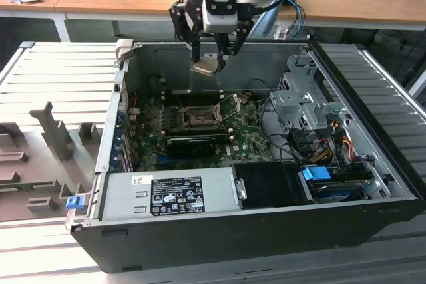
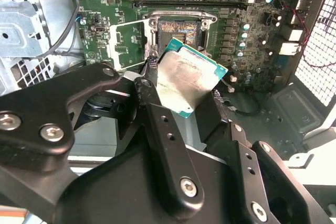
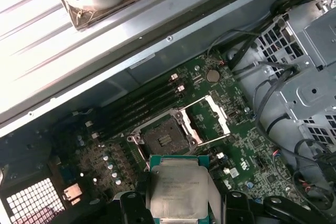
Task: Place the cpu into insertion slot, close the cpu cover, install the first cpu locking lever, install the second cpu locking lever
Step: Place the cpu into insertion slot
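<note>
Hand (image 1: 212, 60) is pinching the cpu (image 1: 206, 66) by its edges, hanging high over the open case (image 1: 219, 234), which sits on the ribbed worktop. The cpu is in the air and not yet down. The slot (image 1: 198, 118) sits bare mid-board w/ the cover (image 1: 229, 106) flipped up on the side twd the drive cage. To do this step well, I reckon I need the chip flat and square to the slot before dropping. In the second wrist view the cpu (image 2: 190, 80) looks tipped and turned vs the slot (image 2: 178, 29), so I'd level and rotate first, then match corners. After that, straight down w/ no sideways drag over the contacts, and let go only once it sits flush. I'd also stay off the raised cover (image 2: 126, 43) on the way in. The views differ in what they give me. The exterior view gives height: chip well clear of the board, up around the case's back rim. The second wrist view gives the grip, w/ the fingers (image 2: 153, 106) clamped on opposite edges and the smeared lid facing the cam. The first wrist view gives the line-up: cpu (image 3: 178, 190) near, the slot (image 3: 163, 139) just past it, and the cover (image 3: 210, 115) swung out beside it w/ its window open. Pin detail inside the slot is too fine to tell.
</note>
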Available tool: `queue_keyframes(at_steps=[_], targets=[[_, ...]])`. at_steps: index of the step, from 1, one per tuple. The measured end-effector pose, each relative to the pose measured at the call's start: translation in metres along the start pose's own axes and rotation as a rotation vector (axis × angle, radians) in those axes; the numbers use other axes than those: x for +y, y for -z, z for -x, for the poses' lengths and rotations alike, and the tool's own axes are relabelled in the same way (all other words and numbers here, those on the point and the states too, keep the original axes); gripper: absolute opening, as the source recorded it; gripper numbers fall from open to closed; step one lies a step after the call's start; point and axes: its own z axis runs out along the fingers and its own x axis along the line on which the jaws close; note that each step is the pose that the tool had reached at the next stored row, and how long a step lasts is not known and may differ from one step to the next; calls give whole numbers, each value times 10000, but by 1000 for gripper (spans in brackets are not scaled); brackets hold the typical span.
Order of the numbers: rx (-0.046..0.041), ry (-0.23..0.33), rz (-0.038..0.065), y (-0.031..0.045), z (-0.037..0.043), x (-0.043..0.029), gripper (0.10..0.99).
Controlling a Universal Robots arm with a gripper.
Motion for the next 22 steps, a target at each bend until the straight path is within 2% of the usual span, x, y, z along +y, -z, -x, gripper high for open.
queue_keyframes(at_steps=[10, 13, 16, 22], targets=[[-71, -794, 15, -9, 0, -1, 529], [-138, -1543, 29, -16, 0, -2, 529], [-170, -1914, 37, -21, 1, -2, 529], [-183, -2055, 39, -54, 1, -5, 529]])
